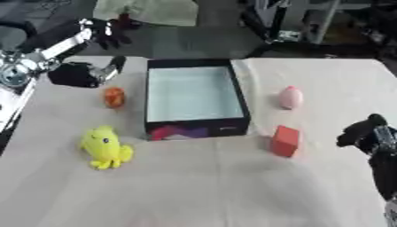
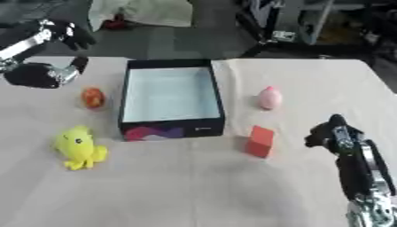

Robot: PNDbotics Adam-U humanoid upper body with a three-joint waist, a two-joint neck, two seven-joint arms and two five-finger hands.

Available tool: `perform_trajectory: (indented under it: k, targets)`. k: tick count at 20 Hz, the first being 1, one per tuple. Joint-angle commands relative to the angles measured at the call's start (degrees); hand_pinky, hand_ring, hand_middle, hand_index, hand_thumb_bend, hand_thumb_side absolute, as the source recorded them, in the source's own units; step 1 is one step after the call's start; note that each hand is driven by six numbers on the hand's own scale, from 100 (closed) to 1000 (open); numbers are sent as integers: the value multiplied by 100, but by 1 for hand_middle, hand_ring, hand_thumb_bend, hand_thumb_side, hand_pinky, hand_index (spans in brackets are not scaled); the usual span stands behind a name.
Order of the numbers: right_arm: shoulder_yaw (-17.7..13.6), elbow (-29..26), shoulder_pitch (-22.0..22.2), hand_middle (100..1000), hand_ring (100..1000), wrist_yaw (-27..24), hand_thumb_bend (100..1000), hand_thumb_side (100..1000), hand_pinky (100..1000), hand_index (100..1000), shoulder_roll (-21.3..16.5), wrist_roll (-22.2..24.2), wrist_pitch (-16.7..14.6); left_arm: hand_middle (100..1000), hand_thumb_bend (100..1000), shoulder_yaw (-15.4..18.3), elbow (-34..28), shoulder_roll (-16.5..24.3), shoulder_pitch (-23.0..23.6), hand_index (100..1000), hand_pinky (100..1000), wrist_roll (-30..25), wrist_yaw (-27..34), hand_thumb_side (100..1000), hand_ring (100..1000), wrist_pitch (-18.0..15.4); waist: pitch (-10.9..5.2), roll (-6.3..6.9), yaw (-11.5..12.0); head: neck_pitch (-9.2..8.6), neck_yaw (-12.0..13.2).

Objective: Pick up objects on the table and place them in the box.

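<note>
Box (image 1: 195, 94) open on surface (image 1: 194, 186); left robot hand (image 1: 114, 32) raised, holding nothing, fingers loosely spread; right robot hand (image 2: 329, 131), finger state unclear.

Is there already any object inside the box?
No, the box shows only its bare pale floor; the yellow toy and red block lie outside it.

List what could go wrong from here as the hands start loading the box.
1. The red block stands close to the box's right wall, so the right hand, coming from its right, may push it against the box rather than lift it.
2. The pink egg-shaped object looks rounded and may roll away when touched.
3. The left hand hovers above the orange object; the yellow plush toy lies nearer the robot, and an arm reaching for it may sweep the orange one.
</note>
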Motion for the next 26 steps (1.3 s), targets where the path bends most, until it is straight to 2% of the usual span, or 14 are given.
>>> perform_trajectory:
  k: [1, 2, 4, 12, 13, 15, 19, 23, 26]
  targets:
    - [33, -52, -65, 497, 525, 19, 100, 780, 524, 413, -194, 68, -2, 789, 394, -356, 355, 569, -292, 875, 785, -289, -269, 459, 762, -276, -63, 96, -69, -11, 121]
    - [44, -51, -76, 497, 525, 9, 100, 781, 524, 413, -194, 81, 1, 789, 426, -520, 519, 689, -319, 873, 786, -390, -370, 453, 763, -377, -58, 94, -107, -11, 145]
    - [45, -48, -77, 497, 525, -5, 100, 782, 524, 413, -190, 90, 6, 789, 423, -850, 850, 694, -431, 871, 786, -593, -573, 464, 763, -581, -59, 90, -123, -11, 147]
    - [-35, -42, 0, 497, 525, 12, 100, 783, 525, 413, -142, 30, 5, 789, 459, -2166, 2176, 238, -1143, 867, 790, -1409, -1389, 455, 765, -1397, -97, 42, 53, -11, 11]
    - [-44, -43, 7, 497, 525, 15, 100, 782, 525, 413, -137, 21, 3, 789, 459, -2246, 2335, 191, -1202, 866, 790, -1509, -1488, 454, 765, -1496, -100, 36, 72, -11, -9]
    - [-58, -44, 17, 497, 525, 20, 100, 784, 525, 413, -130, 5, 1, 787, 461, -2223, 2579, 125, -1242, 864, 789, -1711, -1691, 458, 765, -1699, -103, 31, 95, -11, -37]
    - [-67, -45, 28, 497, 526, 29, 100, 783, 525, 413, -126, -4, 2, 785, 457, -1959, 2799, 69, -1214, 861, 786, -2122, -2054, 463, 764, -2110, -106, 25, 117, -11, -48]
    - [-80, -48, 39, 498, 526, 38, 100, 785, 525, 413, -129, -13, 1, 783, 444, -1769, 2916, 148, -1200, 857, 782, -2295, -2110, 466, 762, -2454, -108, 28, 134, -11, -76]
    - [-84, -48, 45, 498, 526, 46, 100, 784, 526, 413, -133, -15, 3, 778, 417, -1699, 2977, 249, -1178, 852, 780, -2304, -2045, 459, 759, -2542, -111, 36, 147, -11, -87]
